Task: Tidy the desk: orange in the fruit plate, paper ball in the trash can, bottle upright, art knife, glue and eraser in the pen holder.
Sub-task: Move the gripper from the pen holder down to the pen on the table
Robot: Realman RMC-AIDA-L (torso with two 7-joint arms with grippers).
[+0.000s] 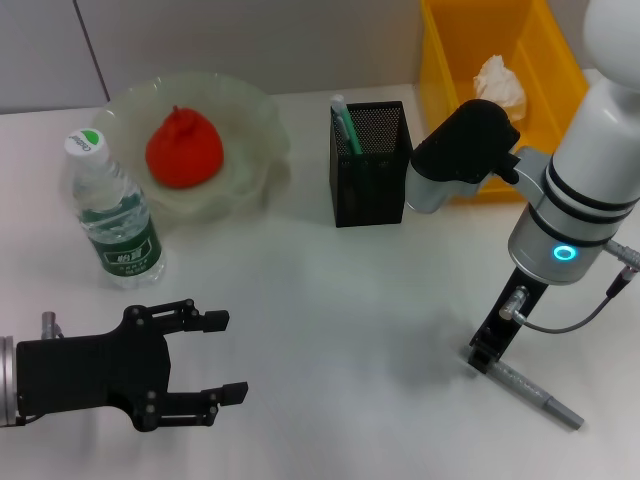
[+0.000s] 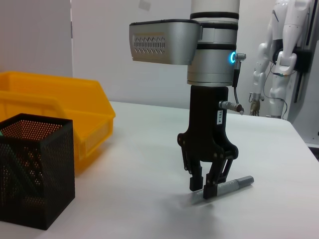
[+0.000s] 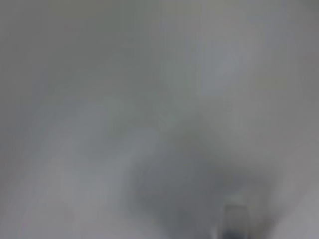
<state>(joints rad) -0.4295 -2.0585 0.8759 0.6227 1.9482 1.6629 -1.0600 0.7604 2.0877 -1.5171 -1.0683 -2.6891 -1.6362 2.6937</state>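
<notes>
The orange [image 1: 183, 148] lies in the pale-green fruit plate [image 1: 255, 110]. The bottle [image 1: 112, 215] stands upright beside the plate. The paper ball [image 1: 500, 80] lies in the yellow trash can [image 1: 545, 50]. A green-and-white stick [image 1: 343, 125] stands in the black mesh pen holder [image 1: 370, 170]. My right gripper [image 1: 480, 360] points straight down at the table. Its fingers are closed on one end of the grey art knife [image 1: 535, 397], which lies flat. The left wrist view also shows the right gripper [image 2: 203, 188] and the knife [image 2: 234, 183]. My left gripper [image 1: 215, 355] is open and empty at the front left. The eraser is out of view.
The pen holder [image 2: 35, 174] and the trash can [image 2: 75, 109] stand behind and left of the right arm. The right wrist view shows only a blurred grey surface. The white table [image 1: 330, 320] lies bare between the two grippers.
</notes>
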